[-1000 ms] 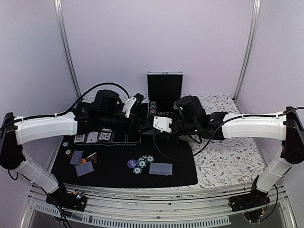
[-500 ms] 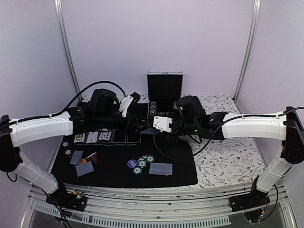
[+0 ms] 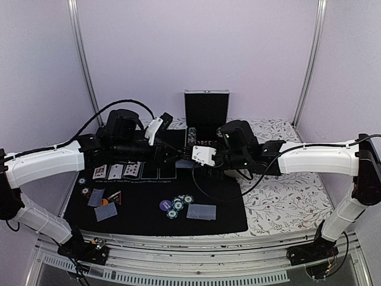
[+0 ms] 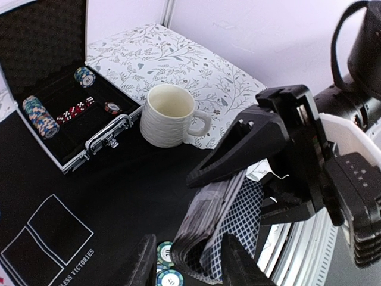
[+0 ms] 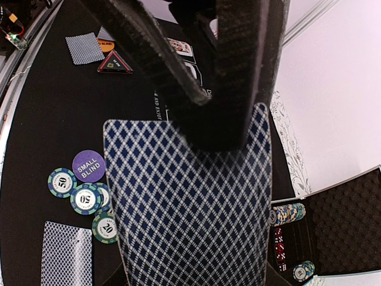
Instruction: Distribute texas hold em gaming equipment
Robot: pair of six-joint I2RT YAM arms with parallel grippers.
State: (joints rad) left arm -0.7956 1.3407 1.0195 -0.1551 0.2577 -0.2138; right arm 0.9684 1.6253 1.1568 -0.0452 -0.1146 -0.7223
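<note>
Left wrist view: the left end effector (image 4: 191, 265) has its fingers spread to either side of the low end of the deck (image 4: 209, 220). A gap shows on one side, so it is not clamped. Right wrist view: the right end effector (image 5: 217, 113) pinches the deck near its top, the blue-diamond back facing the camera.

From above, both arms reach inward and the deck hangs in the air between them, over the far middle of the black mat (image 3: 229, 221). At the mat's near middle a small cluster of chips (image 3: 180, 204) lies just right of the purple button (image 3: 165, 205), with two overlapping face-down cards (image 3: 201, 211) just right of the chips. More cards (image 3: 116, 171) lie face up in a row at the far left.

An open case (image 4: 106, 137) with chip stacks and red dice stands at the far edge. A mug (image 4: 169, 116) sits just beside it on the floral worktop (image 4: 178, 56).
</note>
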